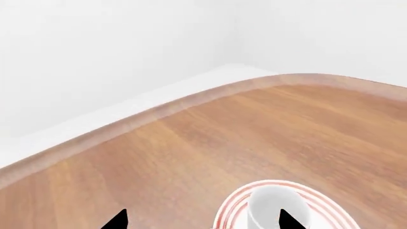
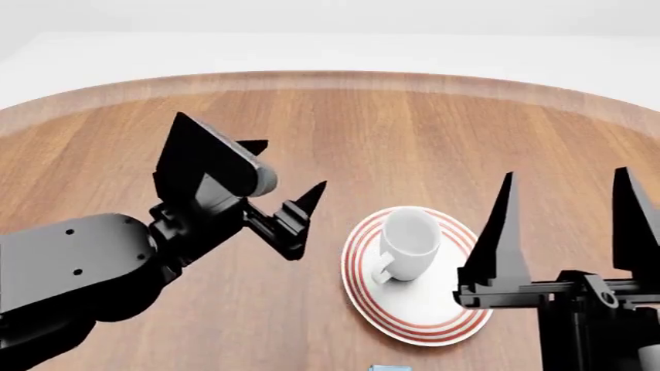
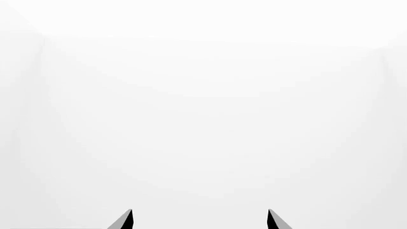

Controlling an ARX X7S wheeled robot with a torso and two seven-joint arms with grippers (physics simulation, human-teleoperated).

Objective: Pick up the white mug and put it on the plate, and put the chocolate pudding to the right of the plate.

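White mug (image 2: 409,245) upright on plate (image 2: 454,325), handle toward robot; first step looks done. Left pincer (image 2: 280,179) spread wide, empty, raised over tabletop (image 2: 413,139) left of plate, apart from mug. Right pincer (image 2: 565,224) wide, empty, fingers pointing up, near plate's right rim. Chocolate pudding: only blue sliver (image 2: 390,367) at bottom edge of head view, probably carton, not certain. Next: lower pincer to carton, grasp, set on bare tabletop right of plate.

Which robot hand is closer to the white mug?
Roughly equal. The open left gripper hovers just left of the white mug on the plate; the open right gripper points upward just right of it.
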